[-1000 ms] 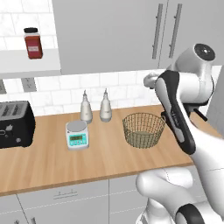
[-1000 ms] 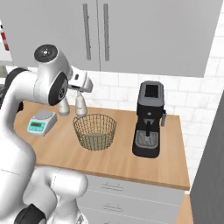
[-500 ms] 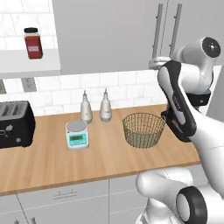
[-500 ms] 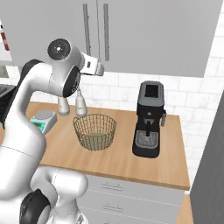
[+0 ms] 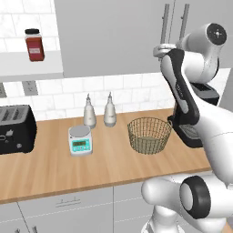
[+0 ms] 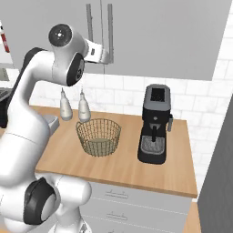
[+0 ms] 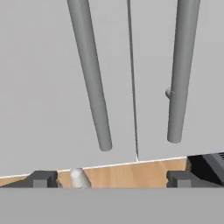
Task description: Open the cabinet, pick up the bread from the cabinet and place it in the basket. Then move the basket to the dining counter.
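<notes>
Your hand [image 7: 111,178] hangs spread in front of the shut cabinet [image 7: 48,78], its two handles [image 7: 92,83] just ahead, the basket [image 5: 149,134] well below on the counter [image 5: 54,168].

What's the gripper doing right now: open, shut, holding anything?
Gripper: open and empty, fingertips spread wide, facing the two long grey bar handles of the closed grey wall cabinet.
</notes>
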Controlling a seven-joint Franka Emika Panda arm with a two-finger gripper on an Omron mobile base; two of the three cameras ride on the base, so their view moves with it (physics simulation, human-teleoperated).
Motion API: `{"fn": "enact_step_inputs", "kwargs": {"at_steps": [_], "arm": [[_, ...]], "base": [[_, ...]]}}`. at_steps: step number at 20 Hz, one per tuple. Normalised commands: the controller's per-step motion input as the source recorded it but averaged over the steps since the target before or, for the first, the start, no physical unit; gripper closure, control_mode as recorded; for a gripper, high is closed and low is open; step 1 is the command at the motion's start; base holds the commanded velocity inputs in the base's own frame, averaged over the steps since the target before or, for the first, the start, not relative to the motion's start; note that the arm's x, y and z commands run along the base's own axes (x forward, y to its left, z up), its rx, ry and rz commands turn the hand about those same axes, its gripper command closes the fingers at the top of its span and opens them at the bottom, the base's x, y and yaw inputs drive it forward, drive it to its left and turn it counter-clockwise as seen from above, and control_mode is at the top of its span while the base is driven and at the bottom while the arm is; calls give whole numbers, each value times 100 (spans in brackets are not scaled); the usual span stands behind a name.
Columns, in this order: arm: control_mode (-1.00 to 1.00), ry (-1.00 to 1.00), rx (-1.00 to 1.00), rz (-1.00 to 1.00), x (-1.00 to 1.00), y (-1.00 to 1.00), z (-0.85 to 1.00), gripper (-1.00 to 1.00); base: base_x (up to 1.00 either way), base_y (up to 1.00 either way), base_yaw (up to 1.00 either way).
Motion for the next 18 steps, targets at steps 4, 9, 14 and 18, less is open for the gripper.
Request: {"fn": "enact_step_inputs", "kwargs": {"at_steps": [4,9,14,18], "arm": [[-100,-9,0,-1,29,9,15,-100],[-100,-7,5,0,33,13,0,-100],[-100,0,8,0,47,-3,0,-100],[-100,0,7,0,18,-16,0,-100]], "base": [[0,0,0],[0,0,0],[0,0,0],[0,0,0]]}}
